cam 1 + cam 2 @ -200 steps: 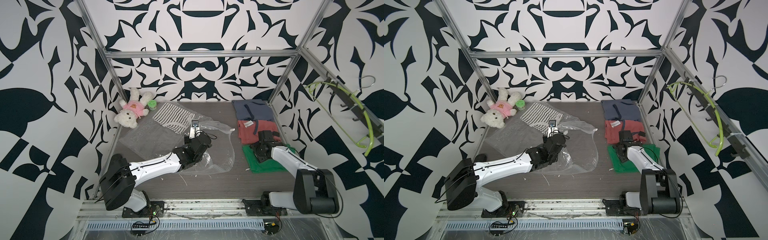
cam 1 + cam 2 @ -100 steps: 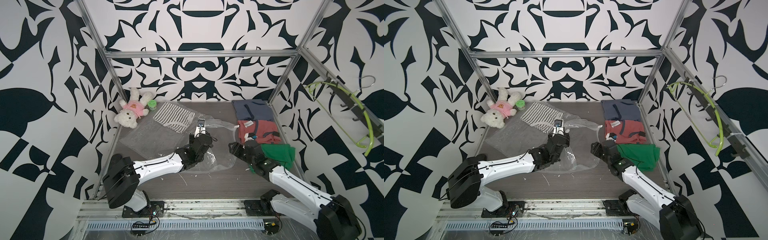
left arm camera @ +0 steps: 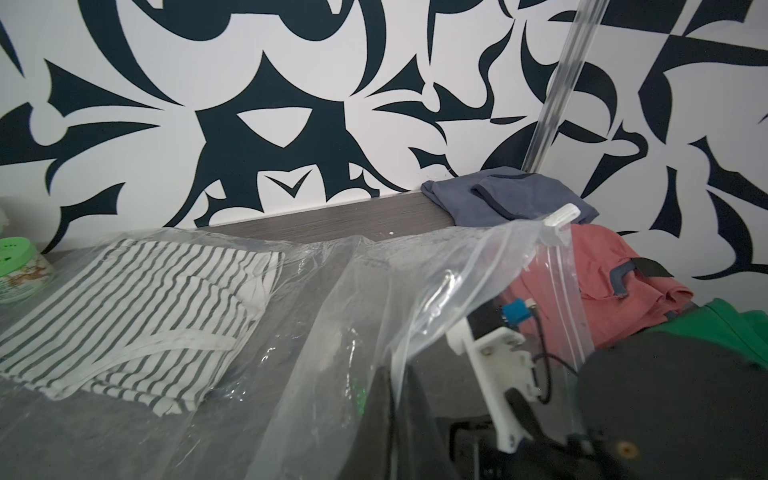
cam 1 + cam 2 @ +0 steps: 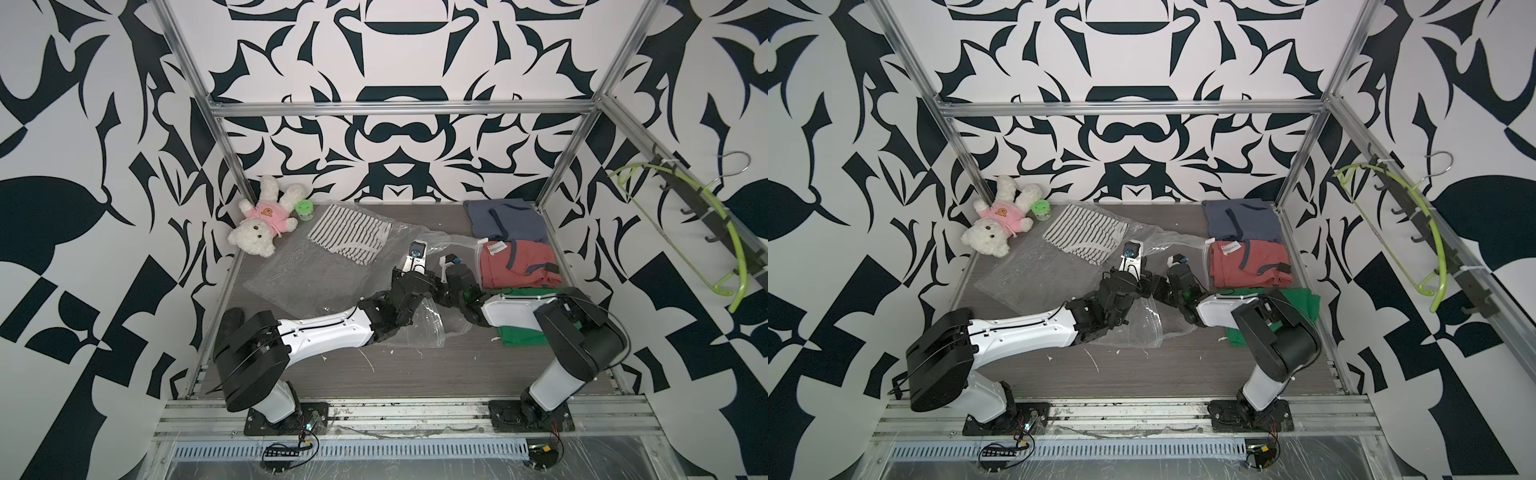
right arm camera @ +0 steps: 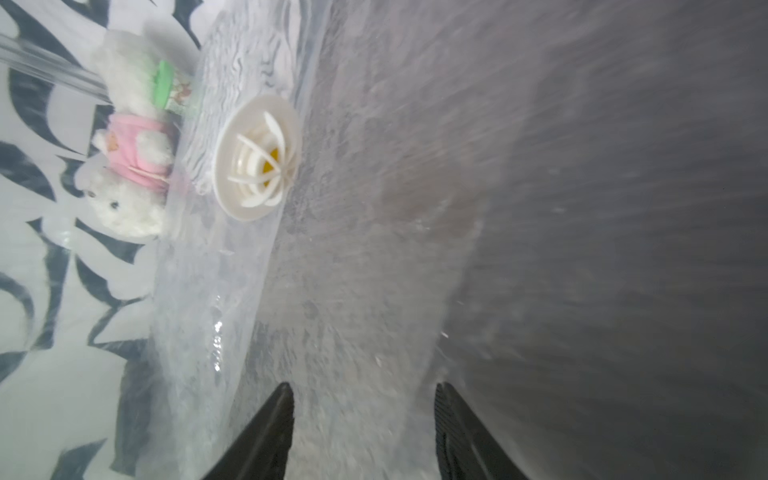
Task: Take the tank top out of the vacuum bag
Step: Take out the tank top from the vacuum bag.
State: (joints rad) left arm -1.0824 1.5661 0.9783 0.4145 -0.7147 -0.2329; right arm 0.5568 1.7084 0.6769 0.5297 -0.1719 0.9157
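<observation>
Left gripper (image 3: pixel 394 401) clamped tight on vacuum bag (image 4: pixel 332 276) film at table centre. Right gripper (image 5: pixel 362 390) fingers apart, holding nothing, facing the bag's white valve (image 5: pixel 257 157). Striped tank top (image 4: pixel 351 232) inside bag, toward table's back-left corner.

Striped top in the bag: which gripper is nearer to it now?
Left. The left gripper, shut on the bag, is toward the striped top. The right gripper, jaws open, is beyond it, close to the red shirt.
</observation>
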